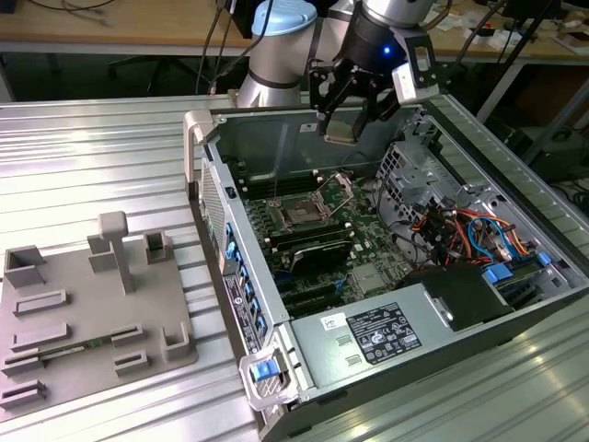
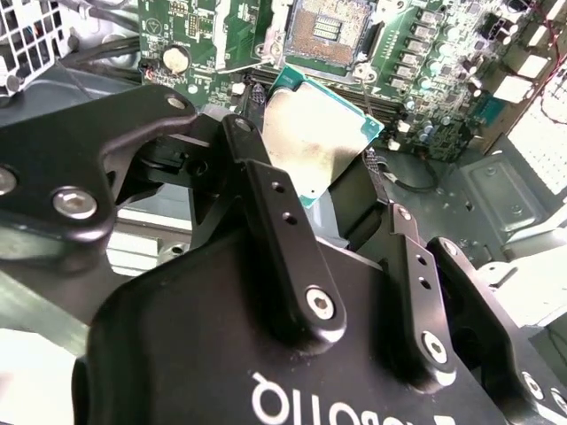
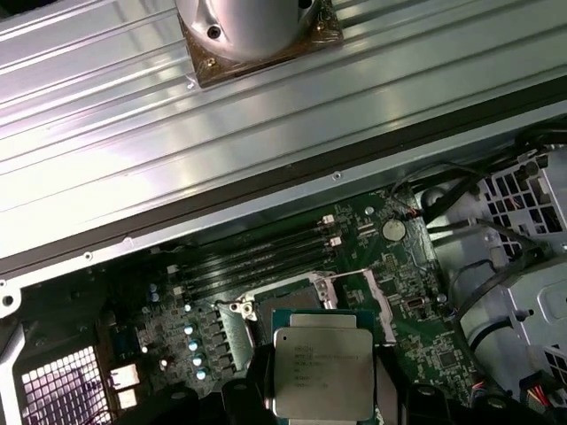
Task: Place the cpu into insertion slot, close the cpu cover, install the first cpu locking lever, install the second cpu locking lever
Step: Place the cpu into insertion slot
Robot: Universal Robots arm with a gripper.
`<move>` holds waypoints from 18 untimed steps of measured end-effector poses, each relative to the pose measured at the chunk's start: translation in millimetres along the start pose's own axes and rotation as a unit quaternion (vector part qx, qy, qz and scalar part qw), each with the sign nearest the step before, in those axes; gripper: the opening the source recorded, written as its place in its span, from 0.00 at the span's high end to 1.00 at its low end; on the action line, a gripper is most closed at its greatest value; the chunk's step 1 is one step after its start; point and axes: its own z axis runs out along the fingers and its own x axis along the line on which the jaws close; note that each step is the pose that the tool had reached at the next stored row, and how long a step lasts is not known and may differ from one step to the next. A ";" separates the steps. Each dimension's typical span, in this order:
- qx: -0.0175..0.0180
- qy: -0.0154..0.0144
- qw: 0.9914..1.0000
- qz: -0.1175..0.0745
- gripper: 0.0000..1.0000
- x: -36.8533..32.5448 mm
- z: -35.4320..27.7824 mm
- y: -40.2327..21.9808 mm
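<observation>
My gripper (image 1: pixel 343 122) hangs above the open computer case (image 1: pixel 204 175), shut on the cpu (image 1: pixel 340 129) by its two opposite edges. In the second wrist view the black fingers (image 2: pixel 270 204) clamp the silver, green-edged cpu (image 2: pixel 314 133), which sits tilted above the board. The insertion slot (image 1: pixel 299 214) lies open on the green board below, seen beyond the chip in both wrist views (image 2: pixel 332 27) (image 3: pixel 285 305). Beside the socket, the cpu cover (image 1: pixel 336 189) stands raised on its hinge. In the first wrist view the cpu (image 3: pixel 321 372) overlaps the socket's near edge.
A grey fixture tray (image 1: pixel 92 313) lies on the ribbed metal table (image 1: pixel 92 157) at the exterior view's left. Inside the case are long memory slots (image 3: pixel 257 252), a drive cage (image 1: pixel 414 170), coloured cables (image 1: pixel 465 230) and a power supply (image 1: pixel 386 331). The arm's base (image 3: pixel 252 27) is bolted beyond the case.
</observation>
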 end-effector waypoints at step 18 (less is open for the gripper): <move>-0.001 -0.006 0.998 0.066 0.45 1.8 3.4 -0.9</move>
